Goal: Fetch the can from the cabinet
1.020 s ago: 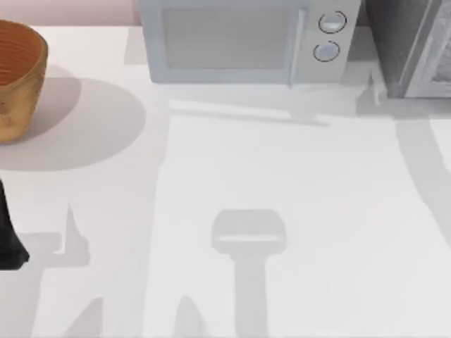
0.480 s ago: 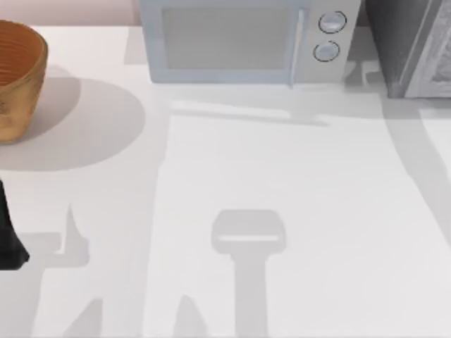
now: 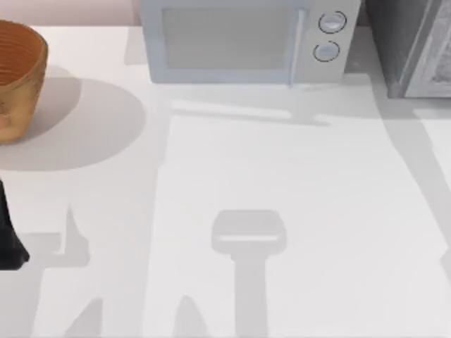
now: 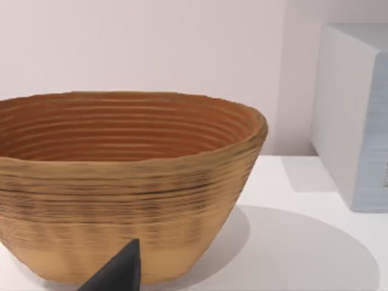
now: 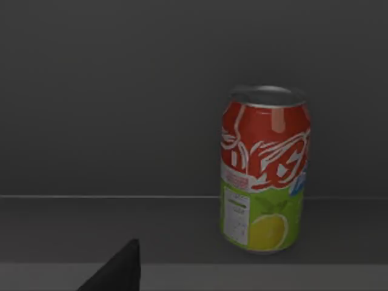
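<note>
One can point(image 5: 265, 168) stands upright on the cabinet shelf point(image 5: 121, 227), apart from the right gripper.

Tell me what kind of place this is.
Probably a rendered kitchen counter: a microwave stands at the back of the white table, a woven basket to its left, and a can stands upright in a dark cabinet.

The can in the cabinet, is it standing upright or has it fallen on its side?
Upright. In the right wrist view the can stands on its base on the dark cabinet shelf, silver top facing up.
</note>
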